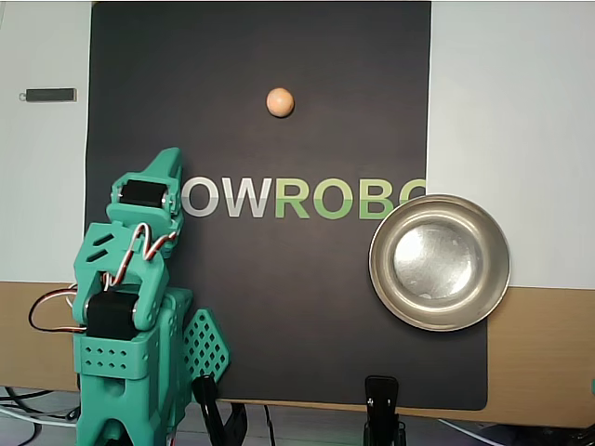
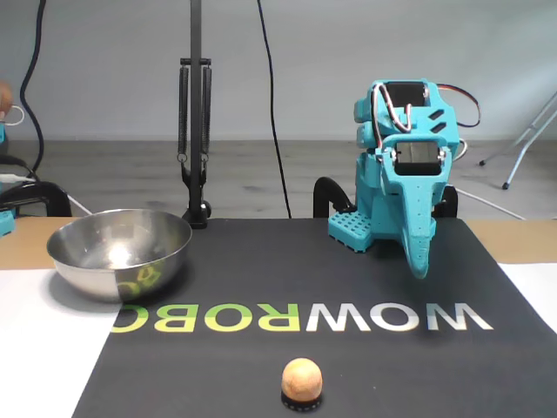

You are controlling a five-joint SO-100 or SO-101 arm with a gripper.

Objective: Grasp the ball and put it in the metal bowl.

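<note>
The ball [image 1: 280,102] [image 2: 302,380] is a small pale orange-tan sphere resting on a little black ring, alone on the black mat. The metal bowl [image 1: 383,279] [image 2: 122,272] is shiny and empty, standing at the mat's edge, right in the overhead view and left in the fixed view. My teal arm is folded over its base. Its gripper [image 1: 171,156] [image 2: 419,266] points down at the mat beside the letter W, shut with nothing in it, far from both ball and bowl.
A black mat [image 1: 279,307] printed WOWROBO lies between white sheets. A small dark stick [image 1: 49,95] lies on the left sheet. Black clamps [image 1: 381,400] hold the table edge, and a lamp stand [image 2: 195,131] with cables rises behind the bowl.
</note>
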